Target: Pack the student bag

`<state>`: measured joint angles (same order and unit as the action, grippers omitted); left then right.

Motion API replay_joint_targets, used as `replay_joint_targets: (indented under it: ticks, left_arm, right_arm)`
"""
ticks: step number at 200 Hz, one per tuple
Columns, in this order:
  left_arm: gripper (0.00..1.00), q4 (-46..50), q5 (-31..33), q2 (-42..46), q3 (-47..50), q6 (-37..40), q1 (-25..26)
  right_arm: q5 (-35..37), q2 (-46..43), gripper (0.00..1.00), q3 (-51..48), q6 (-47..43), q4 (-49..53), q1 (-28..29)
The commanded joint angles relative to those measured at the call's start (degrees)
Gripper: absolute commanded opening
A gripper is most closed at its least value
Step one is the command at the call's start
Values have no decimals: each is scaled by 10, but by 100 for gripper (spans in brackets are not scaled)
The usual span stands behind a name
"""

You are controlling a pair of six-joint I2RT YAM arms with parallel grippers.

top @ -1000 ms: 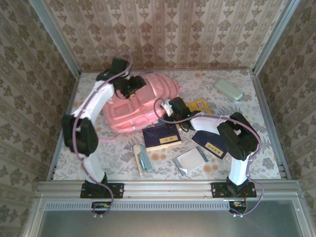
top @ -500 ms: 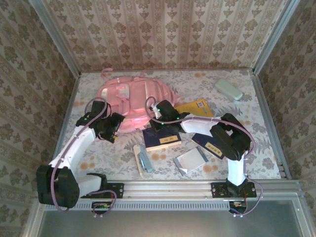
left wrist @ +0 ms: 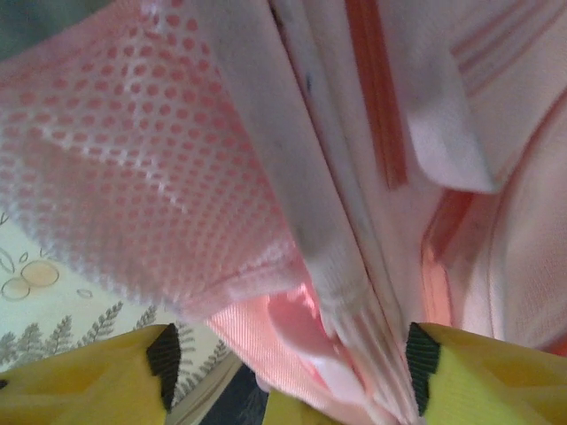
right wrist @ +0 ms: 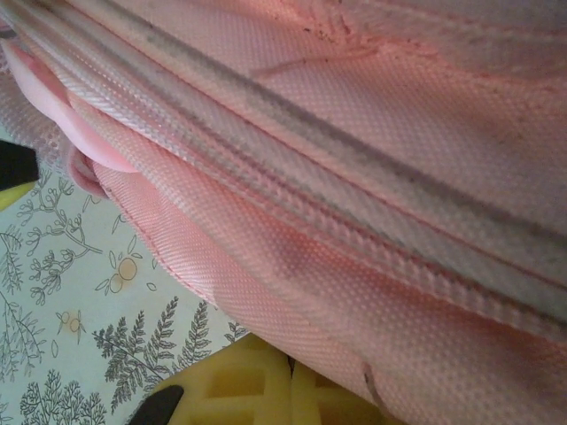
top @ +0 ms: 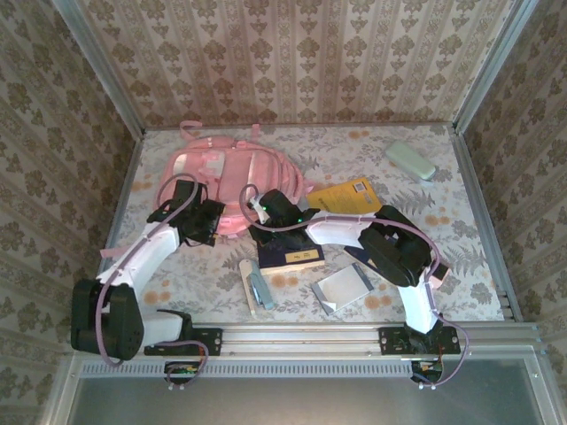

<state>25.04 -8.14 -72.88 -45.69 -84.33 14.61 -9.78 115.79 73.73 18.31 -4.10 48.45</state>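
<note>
Top external view, from the near edge outward: a pale wooden strip [top: 247, 285] and a silvery flat packet [top: 344, 288] lie closest on the bench [top: 443, 230], with a navy book [top: 288, 252] just beyond them. Past the book, both arms reach the student bag [top: 232, 173], which lies flat toward the bench's 11 o'clock with its front pocket side up.

The left pincer [top: 202, 223] sits at the bag's 7 o'clock edge. In the left wrist view its jaws stand apart, released, straddling a fold of pink seam without clamping it. The right pincer [top: 264, 211] is at the bag's 5 o'clock edge, clenched and pressed under the fabric. I cannot tell whether any cloth is nipped.

A yellow book [top: 353, 195] lies at the bag's 3 o'clock, and a pale green case [top: 409, 161] lies farther off at 2 o'clock.

Nothing looks packed yet, so the step appears to be getting the bag open. Next, the left pincer likely needs to close on that seam and lift while the right one steadies the bag.
</note>
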Motion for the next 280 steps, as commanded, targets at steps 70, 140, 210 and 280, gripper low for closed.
replay_joint_targets:
  ticks: [70, 140, 210, 280]
  left_arm:
    - [21, -51, 79, -66, -19, 16, -14]
    - [0, -6, 85, -74, -73, 69, -34]
    - [0, 19, 84, -74, -103, 112, -39]
    - [0, 37, 83, -80, -134, 126, -43]
  right_arm:
    - [14, -2, 0, 26, -42, 32, 7]
    - [63, -7, 0, 40, -115, 116, -7]
    - [75, -25, 0, 38, -139, 149, -52]
    - [58, -42, 0, 21, -156, 157, -107]
